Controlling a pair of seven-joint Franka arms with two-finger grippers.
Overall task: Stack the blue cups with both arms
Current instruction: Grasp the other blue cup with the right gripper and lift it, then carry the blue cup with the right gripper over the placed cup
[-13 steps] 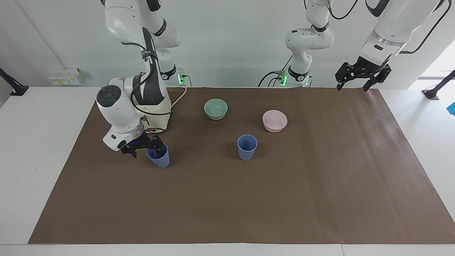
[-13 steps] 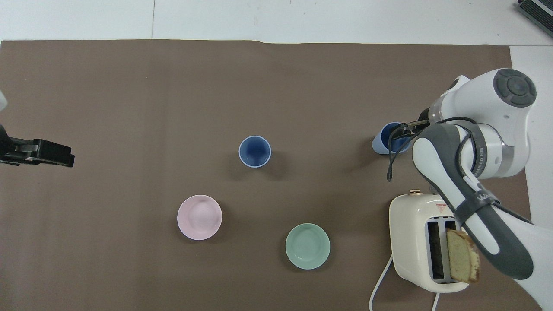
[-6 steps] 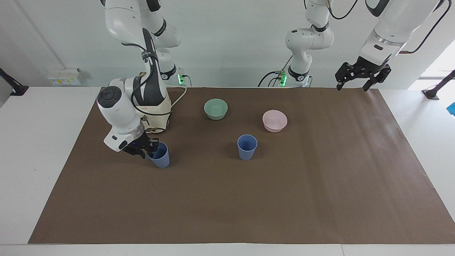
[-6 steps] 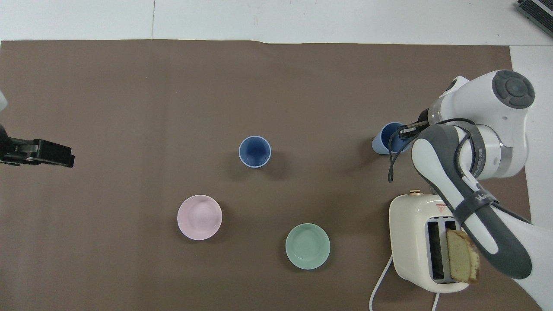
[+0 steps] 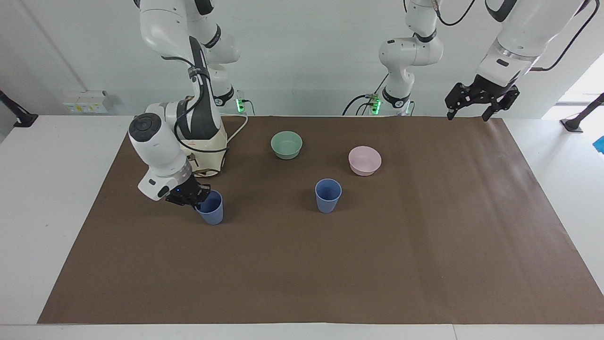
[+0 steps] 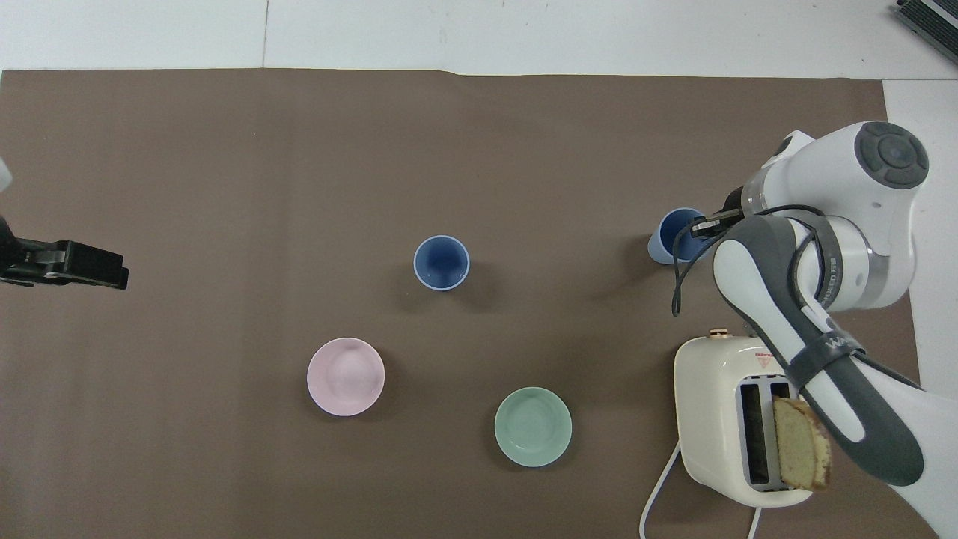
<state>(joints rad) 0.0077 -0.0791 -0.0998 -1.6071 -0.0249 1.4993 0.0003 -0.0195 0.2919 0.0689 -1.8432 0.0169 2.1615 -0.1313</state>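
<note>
One blue cup (image 5: 328,195) stands upright mid-table, open end up; it also shows in the overhead view (image 6: 441,262). The other blue cup (image 5: 211,209) is toward the right arm's end, slightly tilted, and also shows in the overhead view (image 6: 671,236). My right gripper (image 5: 198,197) is shut on this cup's rim, one finger inside it; the gripper also shows in the overhead view (image 6: 703,224). I cannot tell whether the cup is off the mat. My left gripper (image 5: 476,106) is open and empty, raised over the mat's edge at the left arm's end, waiting.
A mint-green bowl (image 5: 286,144) and a pink bowl (image 5: 364,160) sit nearer to the robots than the middle cup. A cream toaster (image 6: 730,419) with a bread slice (image 6: 801,453) stands near the right arm's base. A brown mat (image 5: 302,274) covers the table.
My right gripper has closed on the cup's rim and shifted it slightly. The left arm and the middle cup have not moved.
</note>
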